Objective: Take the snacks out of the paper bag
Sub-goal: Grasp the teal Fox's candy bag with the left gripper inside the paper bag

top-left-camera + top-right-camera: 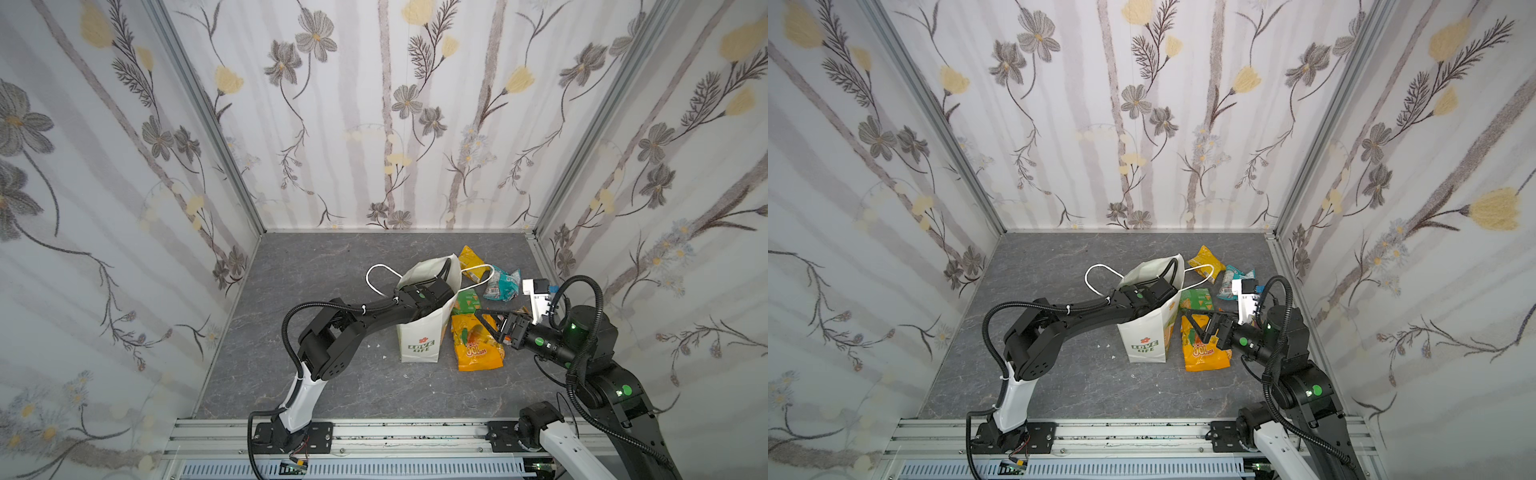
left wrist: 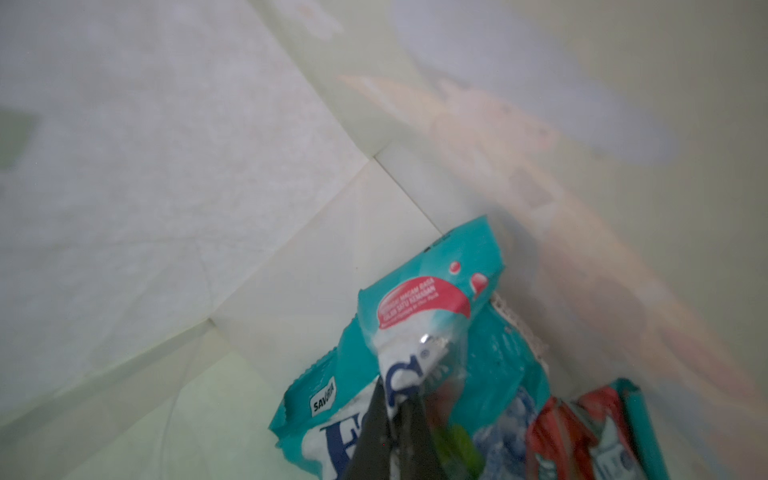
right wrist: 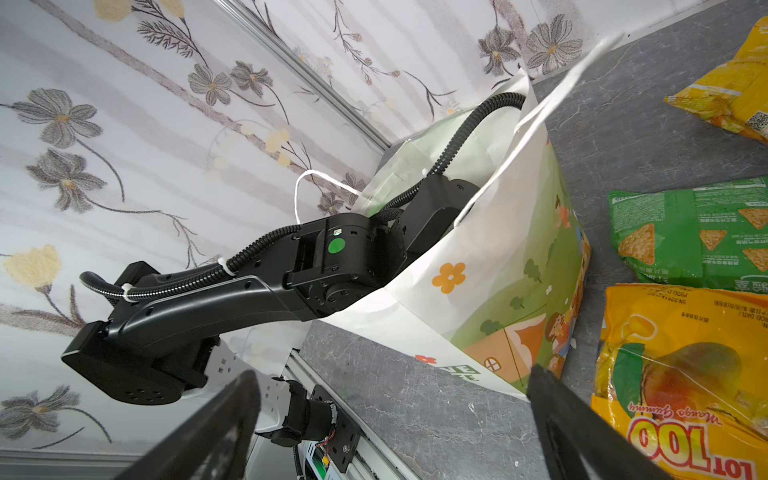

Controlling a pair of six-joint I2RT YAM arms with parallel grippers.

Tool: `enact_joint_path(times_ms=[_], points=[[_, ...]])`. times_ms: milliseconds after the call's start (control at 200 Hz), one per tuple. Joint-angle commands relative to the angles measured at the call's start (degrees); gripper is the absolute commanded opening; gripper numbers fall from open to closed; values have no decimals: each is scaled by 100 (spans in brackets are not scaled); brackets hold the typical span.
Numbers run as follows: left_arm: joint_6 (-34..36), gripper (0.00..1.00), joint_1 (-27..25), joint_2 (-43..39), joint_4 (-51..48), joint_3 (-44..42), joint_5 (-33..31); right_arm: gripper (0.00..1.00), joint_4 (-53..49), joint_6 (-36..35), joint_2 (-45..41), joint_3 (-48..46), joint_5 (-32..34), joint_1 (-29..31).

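Two crinkly packets are lying at the bottom of the tall white paper bag (image 1: 419,336) with the orange flower print: a teal sealed packet (image 2: 436,257) and a red-and-teal packet (image 2: 582,424) just beside it. The left gripper (image 2: 399,395), reaching down through the bag's mouth, is pinching its jaws together on a crumpled fold of the teal sealed packet, probably because that one is lying uppermost. That packet's long axis is running away from the fingers toward the bag's bottom corner crease, one sealed end leading.

The bag is standing upright on the grey marbled tabletop (image 1: 332,374), long axis vertical, its mouth facing up and being spread wide by the arm inside. At least five snacks are lying outside it on the right arm's side: a large orange-yellow pouch (image 1: 478,349), a green packet (image 1: 467,301), a yellow packet (image 1: 473,262), a second teal packet (image 1: 503,284) and one partly hidden under the right gripper.

The right gripper (image 3: 392,372) is hovering near the pouch with its jaws wide apart, holding nothing. It is seemingly waiting clear of the bag.
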Motion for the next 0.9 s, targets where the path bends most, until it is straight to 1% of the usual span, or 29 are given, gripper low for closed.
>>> enact_joint_path(times_ms=[0,265,460,894], points=[[-42,0,-3,-171,-274,-41,56,99,254,70,84,-50,265,13],[-53,0,-11,-613,-343,-34,-15,100,446,118,379,-79,503,14],[-23,0,-8,-884,-512,89,-117,100,539,92,599,-111,421,24],[-18,0,-17,-1422,-815,492,-419,100,497,74,508,-42,491,28]])
